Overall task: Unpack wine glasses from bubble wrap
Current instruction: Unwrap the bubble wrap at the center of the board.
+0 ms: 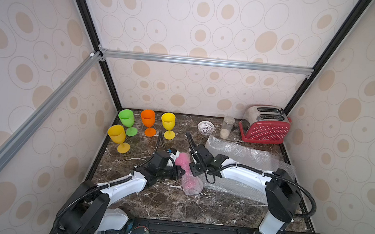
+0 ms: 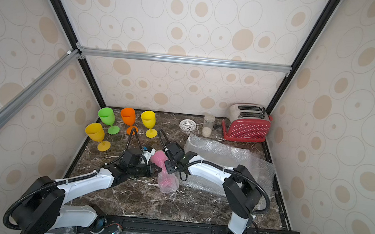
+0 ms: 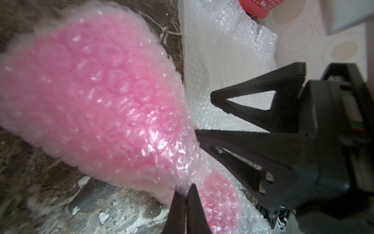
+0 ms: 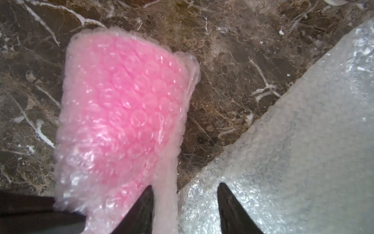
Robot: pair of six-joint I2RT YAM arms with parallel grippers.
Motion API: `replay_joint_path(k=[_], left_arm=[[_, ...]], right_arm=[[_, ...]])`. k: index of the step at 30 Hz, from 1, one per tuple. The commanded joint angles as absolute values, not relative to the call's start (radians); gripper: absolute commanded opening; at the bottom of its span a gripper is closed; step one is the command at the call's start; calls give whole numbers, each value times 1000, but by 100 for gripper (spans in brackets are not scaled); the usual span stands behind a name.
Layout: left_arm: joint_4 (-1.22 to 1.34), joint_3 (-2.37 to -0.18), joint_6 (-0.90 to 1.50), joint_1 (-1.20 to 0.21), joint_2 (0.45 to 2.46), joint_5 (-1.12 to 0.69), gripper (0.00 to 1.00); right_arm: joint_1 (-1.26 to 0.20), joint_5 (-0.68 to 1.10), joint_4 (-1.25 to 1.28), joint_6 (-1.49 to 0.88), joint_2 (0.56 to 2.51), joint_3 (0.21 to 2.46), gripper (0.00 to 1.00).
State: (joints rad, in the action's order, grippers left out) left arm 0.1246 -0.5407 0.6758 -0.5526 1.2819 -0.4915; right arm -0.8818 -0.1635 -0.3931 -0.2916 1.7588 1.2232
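Left hand [image 3: 185, 192] is pinched tight on the bubble wrap [image 3: 178, 174] at the narrow waist of the pink wine glass [image 4: 129, 97], which is held wrapped mid-frame just above the counter [image 1: 173, 205] in both top views. My right hand [image 4: 185, 187] is half spread, one finger against that wrap. Clear jar [image 1: 227, 127], right of centre at the back, holds pale grains; toaster [image 1: 265, 129] lettering is unreadable.

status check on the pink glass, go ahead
Left gripper shut, pinching the wrap at the stem. Right gripper open, astride a wrap flap. Pink glass held just above the counter, fully wrapped. Loose sheet beside it, not blocking.
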Motion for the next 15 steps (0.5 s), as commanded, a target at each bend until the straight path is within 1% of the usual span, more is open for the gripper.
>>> replay_joint_path(k=[1, 15], left_arm=[[168, -549, 661, -563, 1295, -513, 0], [181, -540, 664, -574, 1297, -516, 0]], right_arm=[[-884, -206, -391, -273, 1781, 1243, 51], [-870, -239, -374, -276, 1848, 1289, 51]])
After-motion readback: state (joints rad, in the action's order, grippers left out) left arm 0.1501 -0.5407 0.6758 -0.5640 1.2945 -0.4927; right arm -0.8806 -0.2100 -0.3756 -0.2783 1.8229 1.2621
